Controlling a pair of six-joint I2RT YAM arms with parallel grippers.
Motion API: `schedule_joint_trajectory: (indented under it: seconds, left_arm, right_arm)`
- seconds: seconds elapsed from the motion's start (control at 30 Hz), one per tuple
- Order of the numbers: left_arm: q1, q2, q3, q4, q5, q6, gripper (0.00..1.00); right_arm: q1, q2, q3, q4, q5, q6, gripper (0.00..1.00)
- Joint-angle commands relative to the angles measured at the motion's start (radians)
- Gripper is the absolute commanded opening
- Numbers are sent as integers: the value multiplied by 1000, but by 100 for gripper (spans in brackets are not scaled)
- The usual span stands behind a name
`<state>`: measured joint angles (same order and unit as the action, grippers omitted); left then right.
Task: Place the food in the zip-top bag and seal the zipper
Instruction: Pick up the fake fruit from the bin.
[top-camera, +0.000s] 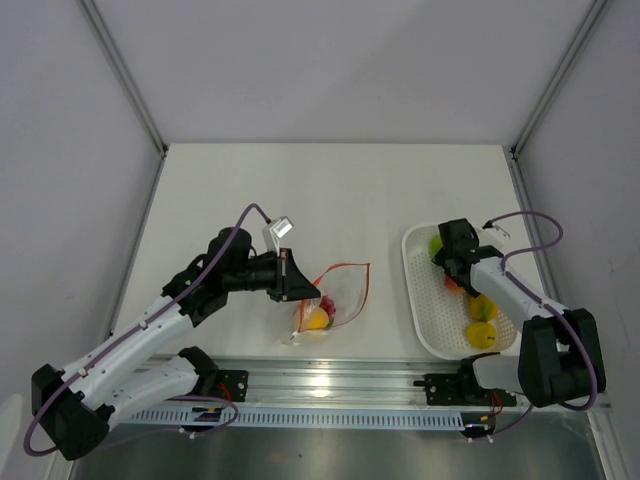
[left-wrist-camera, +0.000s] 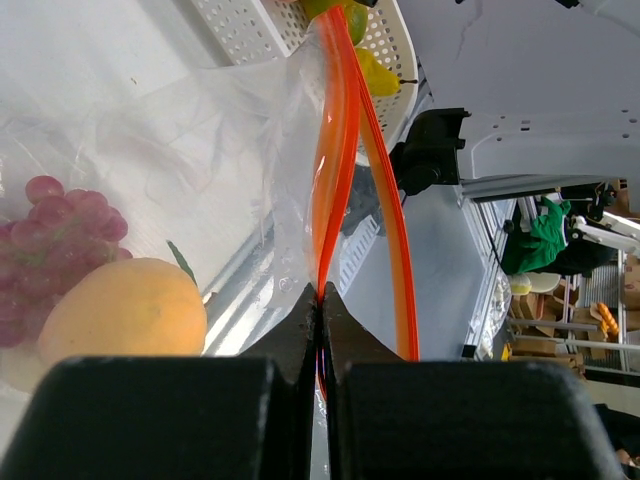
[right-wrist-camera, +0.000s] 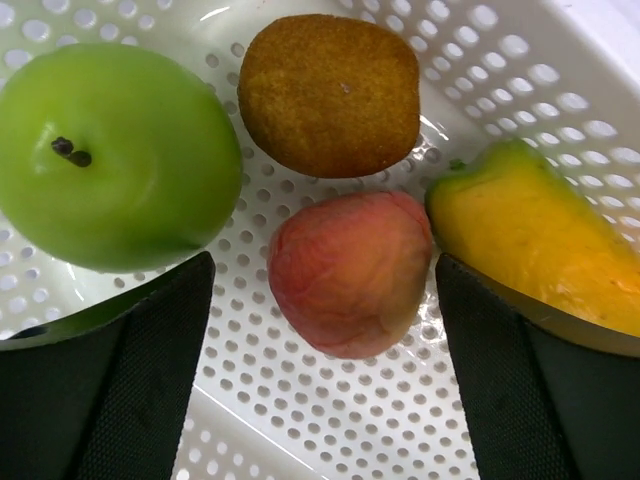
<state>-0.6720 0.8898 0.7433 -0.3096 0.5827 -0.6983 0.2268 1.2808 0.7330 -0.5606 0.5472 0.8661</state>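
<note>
The clear zip-top bag (top-camera: 340, 292) lies mid-table with its mouth open. A yellow-orange fruit (left-wrist-camera: 120, 310) and a red grape cluster (left-wrist-camera: 60, 240) are inside it. My left gripper (left-wrist-camera: 320, 295) is shut on the orange-red zipper (left-wrist-camera: 335, 150) and holds one mouth edge up; it also shows in the top view (top-camera: 291, 275). My right gripper (right-wrist-camera: 322, 265) is open over the white perforated tray (right-wrist-camera: 400, 420), its fingers either side of a pink-red peach (right-wrist-camera: 350, 270). A green apple (right-wrist-camera: 110, 150), a brown fruit (right-wrist-camera: 330, 90) and a yellow fruit (right-wrist-camera: 540, 240) lie around the peach.
The tray (top-camera: 412, 300) sits at the right of the table with one more yellow fruit (top-camera: 482, 320) at its near end. An aluminium rail (top-camera: 340, 385) runs along the near edge. Grey walls close in both sides and the back.
</note>
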Motion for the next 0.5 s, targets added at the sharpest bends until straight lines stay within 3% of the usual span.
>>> schedule_joint_trajectory:
  seconds: [0.0,0.27,0.47]
  left_arm:
    - [-3,15,22,23,17,20,1]
    - [-3,23,21,24,20,23,1]
    - [-1,3,5,24,23,20,1]
  right_arm:
    - [-7,43,-4,71,-1,-10,90]
    - [-7,109,-21,96,-36,8,68]
    - [-7,58,-70,120,-66,-6,41]
